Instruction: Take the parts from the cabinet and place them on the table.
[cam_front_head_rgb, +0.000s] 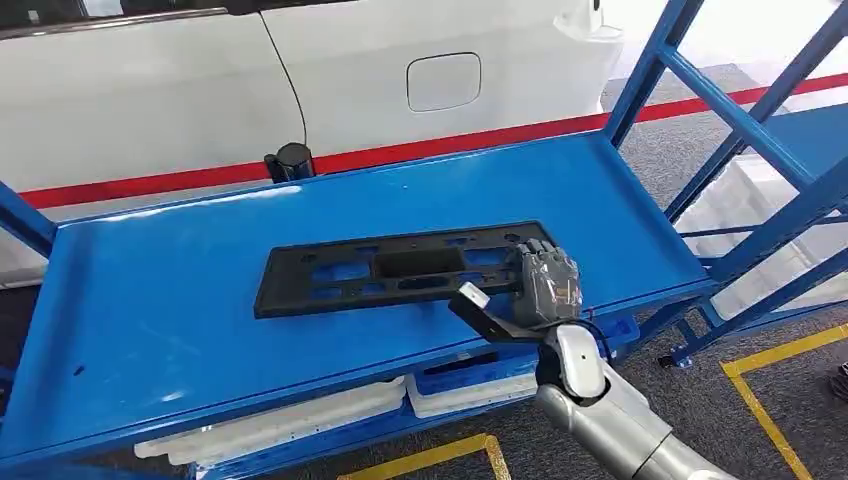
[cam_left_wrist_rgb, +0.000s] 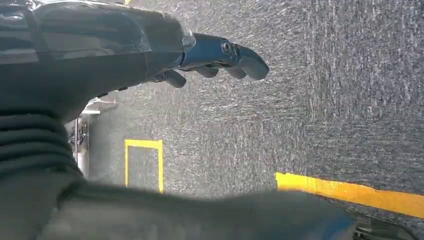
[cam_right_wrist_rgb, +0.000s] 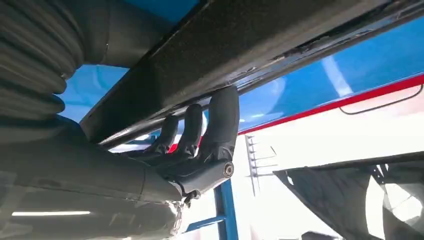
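One long black plastic part (cam_front_head_rgb: 400, 268), flat and pierced with rectangular cut-outs, is seen lying on the blue counter (cam_front_head_rgb: 150, 320), its long axis running across the surface from the robot's left to its right. The right hand (cam_front_head_rgb: 545, 280) is placed at the part's right end, fingers (cam_right_wrist_rgb: 220, 125) curled up under the edge as seen from the right wrist view, thumb side over the top, so the part appears to be gripped at that end alone. Most of the part's length therefore extends leftward, away from the holding hand. The left hand (cam_left_wrist_rgb: 220, 55) is shown hanging over grey floor, fingers loosely apart and holding nothing, well apart from the part. Any release would be judged to turn on that right end.
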